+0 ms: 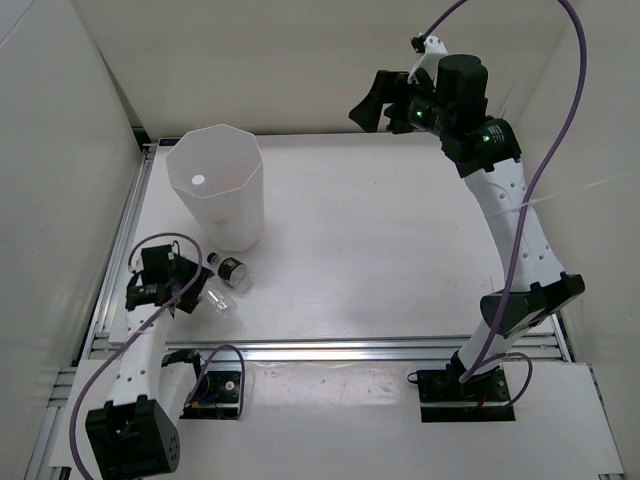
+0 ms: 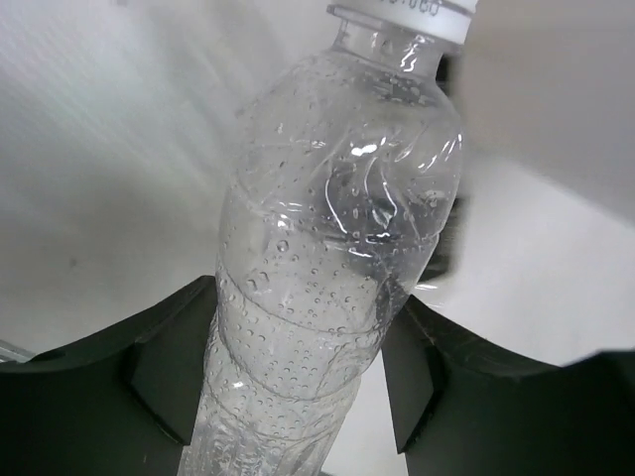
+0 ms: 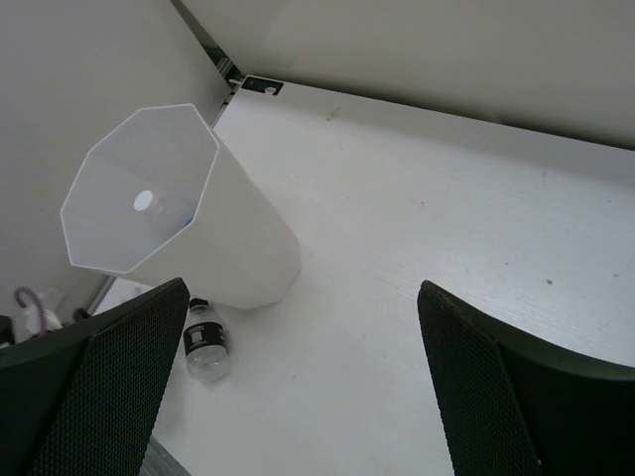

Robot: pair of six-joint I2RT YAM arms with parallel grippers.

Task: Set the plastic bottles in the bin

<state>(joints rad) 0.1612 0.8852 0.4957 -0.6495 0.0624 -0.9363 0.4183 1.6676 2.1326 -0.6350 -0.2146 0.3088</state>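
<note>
The left arm's fingers (image 2: 164,372) sit against both flanks of a clear unlabelled plastic bottle (image 2: 332,268) with a white cap. They look clamped on its lower body, though the close wrist view leaves the firmness of that hold a little uncertain. From above, the left gripper (image 1: 193,290) is low over the table (image 1: 400,260) near its left edge. The bottle's long axis runs out from the fingers toward 4 o'clock, base at the far end.

The tall white translucent faceted bin (image 1: 240,215) stands upright at about 1 o'clock from those fingers, near them, with its open rim well above them. The carry will therefore have to rise before it goes across. A short clear bottle with a black label (image 1: 229,270) lies on the table between the held bottle and the foot of the bin, just beside both, and a low sweep could knock it.

The right gripper (image 1: 372,103) hangs high at the far side, fingers spread wide with nothing between them, well apart from everything. The left arm is plainly the nearer one. A white round cap (image 3: 145,201) shows deep inside the bin.
</note>
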